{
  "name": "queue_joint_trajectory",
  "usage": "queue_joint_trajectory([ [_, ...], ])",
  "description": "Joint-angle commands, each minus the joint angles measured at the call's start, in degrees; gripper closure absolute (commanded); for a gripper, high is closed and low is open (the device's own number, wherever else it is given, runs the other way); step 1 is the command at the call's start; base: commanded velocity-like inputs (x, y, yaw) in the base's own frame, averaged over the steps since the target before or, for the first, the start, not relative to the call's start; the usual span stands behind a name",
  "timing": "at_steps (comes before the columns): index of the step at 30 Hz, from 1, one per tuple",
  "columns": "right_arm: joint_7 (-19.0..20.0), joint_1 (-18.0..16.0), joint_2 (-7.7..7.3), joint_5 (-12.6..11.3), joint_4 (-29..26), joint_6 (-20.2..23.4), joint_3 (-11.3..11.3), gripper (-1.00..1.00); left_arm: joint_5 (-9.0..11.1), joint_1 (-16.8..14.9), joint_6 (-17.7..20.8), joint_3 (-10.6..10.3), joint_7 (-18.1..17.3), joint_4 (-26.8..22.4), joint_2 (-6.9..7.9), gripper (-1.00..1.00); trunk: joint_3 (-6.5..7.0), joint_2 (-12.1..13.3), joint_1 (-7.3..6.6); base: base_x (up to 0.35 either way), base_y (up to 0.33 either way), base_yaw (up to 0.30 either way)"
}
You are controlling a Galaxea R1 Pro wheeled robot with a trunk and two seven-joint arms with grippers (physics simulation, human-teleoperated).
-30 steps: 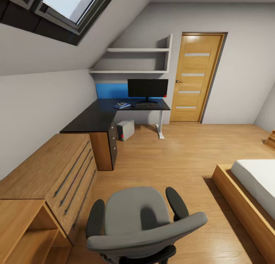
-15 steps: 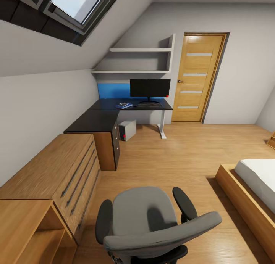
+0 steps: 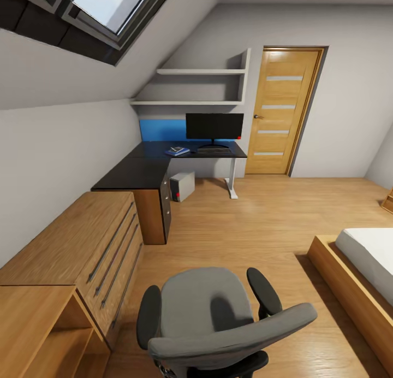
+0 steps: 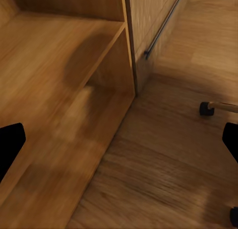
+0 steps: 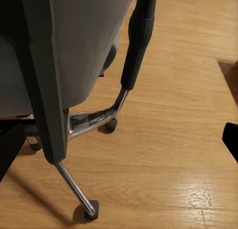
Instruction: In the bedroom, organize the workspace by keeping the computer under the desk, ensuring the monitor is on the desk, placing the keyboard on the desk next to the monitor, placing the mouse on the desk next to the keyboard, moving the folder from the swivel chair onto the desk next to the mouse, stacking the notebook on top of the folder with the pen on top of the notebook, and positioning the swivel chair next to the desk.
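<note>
Left gripper (image 4: 119, 139): fingertips visible at 9 o'clock and 3 o'clock of its wrist view, set wide apart, nothing between them. Right gripper (image 5: 119, 142): fingertips likewise at 9 and 3 o'clock, spread, empty.

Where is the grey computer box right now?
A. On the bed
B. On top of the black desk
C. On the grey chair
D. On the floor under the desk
D. In the head view the computer stands on the wood floor beneath the desk, below the monitor.
</note>
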Motion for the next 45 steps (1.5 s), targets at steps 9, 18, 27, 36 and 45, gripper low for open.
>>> queue_joint_trajectory([
  [9, -0.59, -0.06, -0.01, 0.59, 0.11, -0.11, 0.12, -1.00, 0.31, -0.03, 2.38, -0.50, 0.43, -0.01, -0.04, -1.00, -1.14, -2.44, 1.32, 0.000, 0.000, 0.000],
  [18, -0.61, -0.06, -0.01, 0.57, 0.11, -0.11, 0.11, -1.00, 0.35, -0.04, 2.83, -0.51, 0.43, -0.01, -0.05, -1.00, -2.75, -6.05, 3.30, 0.000, 0.000, 0.000],
  [27, -0.62, -0.06, -0.01, 0.59, 0.11, -0.11, 0.11, -1.00, 0.36, -0.03, 3.10, -0.33, 0.46, -0.01, 0.01, -1.00, -4.37, -9.66, 5.27, 0.000, 0.000, 0.000],
  [36, -0.61, -0.06, -0.01, 0.59, 0.11, -0.11, 0.18, -1.00, 0.36, -0.03, 9.86, -0.47, 0.46, -0.07, 0.02, -1.00, -5.98, -13.27, 7.25, 0.000, 0.000, 0.000],
  [45, -0.61, -0.06, -0.01, 0.58, 0.11, -0.11, 0.18, -1.00, 0.38, -0.03, 12.90, -0.52, 0.51, -0.18, 0.02, -1.00, -7.60, -16.88, 9.23, 0.000, 0.000, 0.000],
])
